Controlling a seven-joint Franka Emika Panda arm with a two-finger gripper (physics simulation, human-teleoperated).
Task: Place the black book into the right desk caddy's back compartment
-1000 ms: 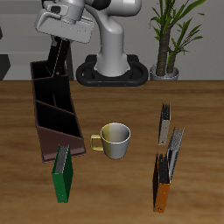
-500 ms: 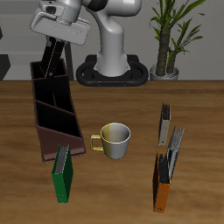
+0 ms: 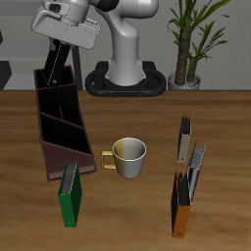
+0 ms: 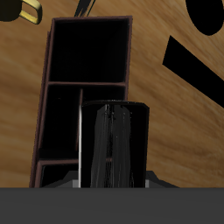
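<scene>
My gripper [image 3: 65, 46] is shut on the black book [image 3: 59, 65], which hangs tilted from it, lower end just over the far end of the right desk caddy [image 3: 65, 137]. The caddy is a long maroon-brown box lying from the table's back toward its front. Its back compartment [image 3: 49, 91] lies right under the book's lower end. I cannot tell whether the book touches the caddy. In the wrist view the black book [image 4: 114, 144] fills the foreground between my fingers, with the caddy's [image 4: 52, 105] open sections beyond it.
A pale mug [image 3: 128, 157] stands mid-table beside the caddy. A green book [image 3: 70, 193] stands at the caddy's front end. An orange book [image 3: 179, 206] and grey books [image 3: 194, 162] stand across the table. The robot base [image 3: 125, 76] and a plant [image 3: 186, 44] are at the back.
My gripper with the black book has shifted slightly up and outward over the caddy's far end. In the last half second it barely moved.
</scene>
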